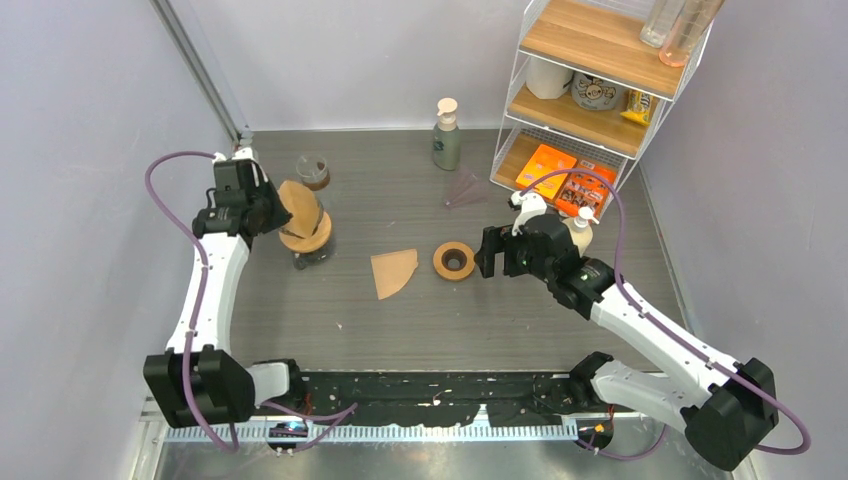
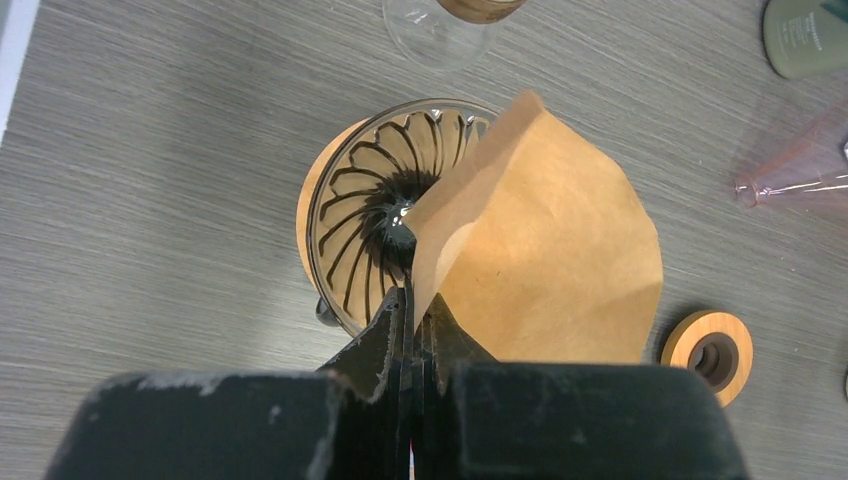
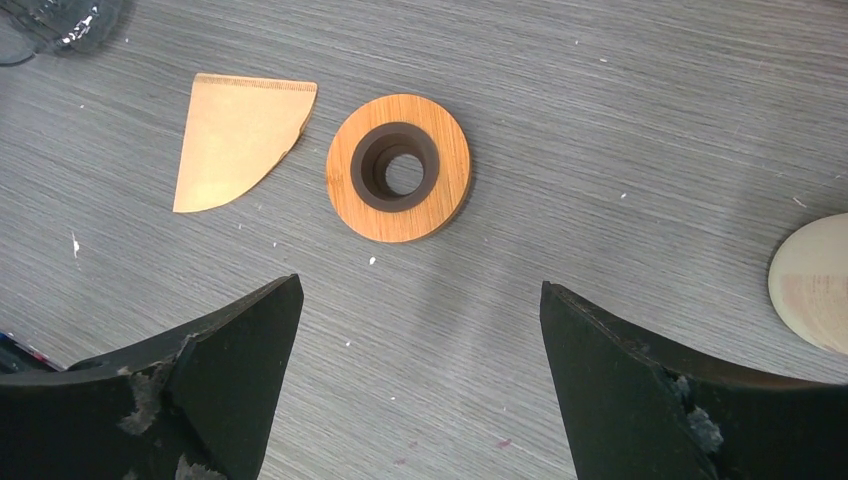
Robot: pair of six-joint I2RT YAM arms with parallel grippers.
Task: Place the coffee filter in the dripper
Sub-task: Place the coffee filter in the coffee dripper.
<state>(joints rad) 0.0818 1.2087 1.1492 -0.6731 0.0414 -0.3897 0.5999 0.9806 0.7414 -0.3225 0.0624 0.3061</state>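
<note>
My left gripper (image 2: 412,300) is shut on the edge of a brown paper coffee filter (image 2: 545,265). The filter hangs tilted and partly unfolded over the right half of the dripper (image 2: 365,225), a ribbed glass cone on a wooden collar. Whether paper and glass touch I cannot tell. From above, the filter (image 1: 298,207) stands over the dripper (image 1: 312,240) with the left gripper (image 1: 268,210) beside it. A second, flat filter (image 1: 393,272) (image 3: 240,135) lies on the table. My right gripper (image 1: 490,250) (image 3: 420,292) hovers open, with nothing in it, near a wooden ring (image 3: 400,167).
The wooden ring (image 1: 453,261) (image 2: 707,352) lies mid-table. A lidded glass (image 1: 313,172), a soap bottle (image 1: 447,135) and a pink cone (image 1: 465,188) stand further back. A wire shelf (image 1: 590,95) fills the back right corner. A cream bottle top (image 3: 812,282) sits by the right arm.
</note>
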